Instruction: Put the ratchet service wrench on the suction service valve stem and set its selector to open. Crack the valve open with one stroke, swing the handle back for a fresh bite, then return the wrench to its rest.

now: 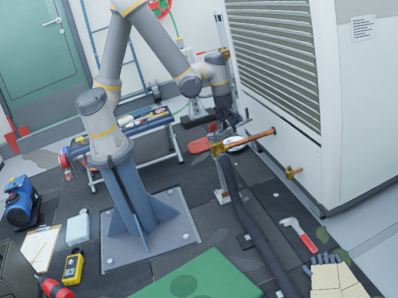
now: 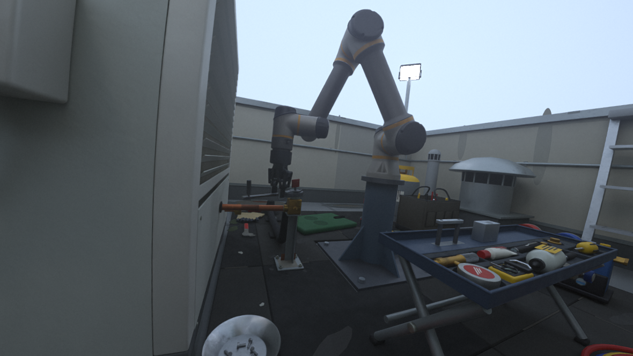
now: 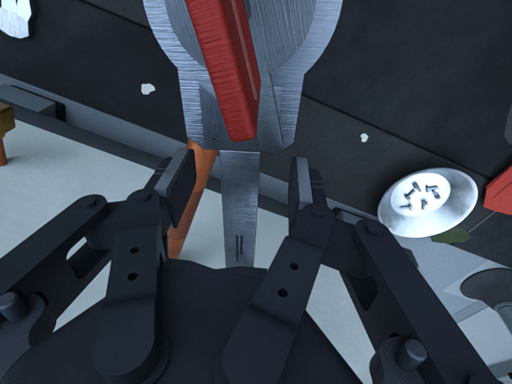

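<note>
My gripper (image 3: 240, 177) (image 1: 226, 123) (image 2: 279, 182) points straight down over the ratchet service wrench (image 3: 242, 78), whose steel head sits on the brass suction service valve (image 1: 218, 148) (image 2: 293, 205) atop a grey post. The wrench's red selector lever (image 3: 231, 62) lies along the head, and its flat steel handle (image 3: 240, 206) runs back between my fingers. A copper pipe (image 1: 255, 136) (image 2: 252, 207) joins the valve to the white outdoor unit. The gripper is open and holds nothing.
The white outdoor unit (image 1: 320, 90) stands close on one side. A silver dish of screws (image 3: 428, 202) lies on the floor by it. The blue tool tray (image 2: 495, 257) on a stand, the arm's pedestal (image 1: 135, 200) and a black insulated hose (image 1: 255, 225) surround the valve post.
</note>
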